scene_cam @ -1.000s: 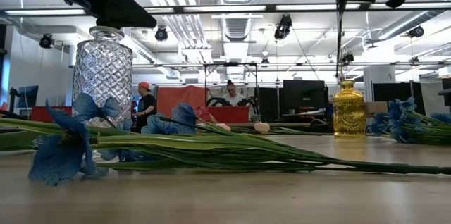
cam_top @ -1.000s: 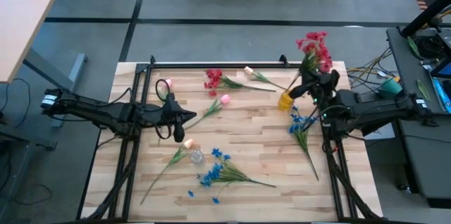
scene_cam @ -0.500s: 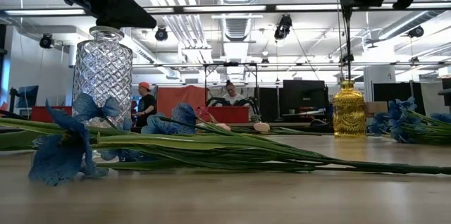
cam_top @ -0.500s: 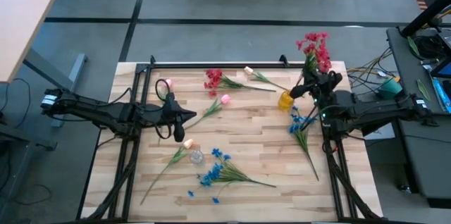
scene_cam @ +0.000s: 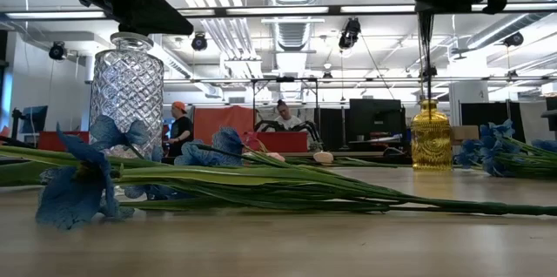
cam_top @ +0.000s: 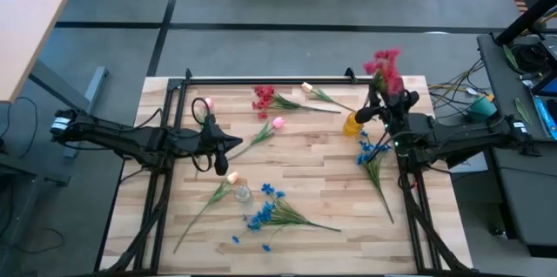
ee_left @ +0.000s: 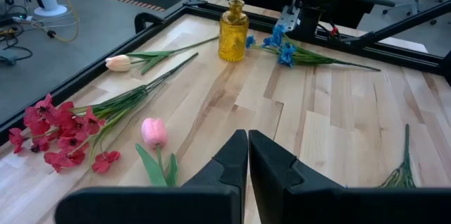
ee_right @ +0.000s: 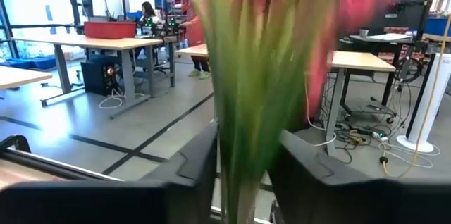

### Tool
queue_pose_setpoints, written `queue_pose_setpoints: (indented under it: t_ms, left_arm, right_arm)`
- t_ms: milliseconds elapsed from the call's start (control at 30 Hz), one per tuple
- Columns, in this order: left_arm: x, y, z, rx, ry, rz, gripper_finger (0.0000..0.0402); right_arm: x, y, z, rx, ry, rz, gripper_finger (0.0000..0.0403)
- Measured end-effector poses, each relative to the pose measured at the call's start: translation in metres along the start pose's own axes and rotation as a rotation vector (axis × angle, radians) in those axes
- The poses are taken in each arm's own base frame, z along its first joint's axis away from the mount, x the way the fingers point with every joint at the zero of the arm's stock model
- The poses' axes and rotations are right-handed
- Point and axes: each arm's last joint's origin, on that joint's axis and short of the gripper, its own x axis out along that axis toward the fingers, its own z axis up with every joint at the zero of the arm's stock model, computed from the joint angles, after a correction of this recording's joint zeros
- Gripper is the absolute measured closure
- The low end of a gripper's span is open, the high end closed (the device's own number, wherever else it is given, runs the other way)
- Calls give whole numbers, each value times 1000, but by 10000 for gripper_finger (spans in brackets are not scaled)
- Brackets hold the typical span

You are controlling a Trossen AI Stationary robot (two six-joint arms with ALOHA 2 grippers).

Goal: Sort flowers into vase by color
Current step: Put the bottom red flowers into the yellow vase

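Red bunch (cam_top: 385, 66) upright in right tool (cam_top: 380, 108), fingers spread around stems above yellow vase (cam_top: 352, 124). Might miss neck, tip over. Left tool (cam_top: 228, 145) pressed together, idle mid-worktop.

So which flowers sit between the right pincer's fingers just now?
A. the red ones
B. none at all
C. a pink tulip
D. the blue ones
A: in the high view the red bunch stands up from the right pincer above the yellow vase, and that arm's own camera shows green stems between its fingers.
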Motion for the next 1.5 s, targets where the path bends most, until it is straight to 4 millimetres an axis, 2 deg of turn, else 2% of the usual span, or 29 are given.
queue_pose_setpoints:
  t_ms: [300, 667, 833, 1033, 1267, 1500]
  left_arm:
    - [0, 0, 0, -4, 1, 0, 402]
    - [0, 0, 0, -18, 1, -1, 402]
    - [1, 0, -1, -56, 7, 3, 402]
    - [9, 4, -6, -81, 72, 44, 402]
    - [29, 10, -12, -91, 193, 16, 402]
    - [53, 26, -26, -57, 361, 72, 402]
  right_arm:
    - [-1, 0, -1, 2, 5, 6, 190]
    - [-11, 4, 0, -17, 12, 40, 121]
    - [-22, 5, 7, -47, 27, 20, 108]
    - [-36, 8, 15, 15, 29, 104, 107]
    - [-54, 12, 16, 138, 41, 223, 108]
    - [-68, 13, 14, 240, 66, 316, 120]
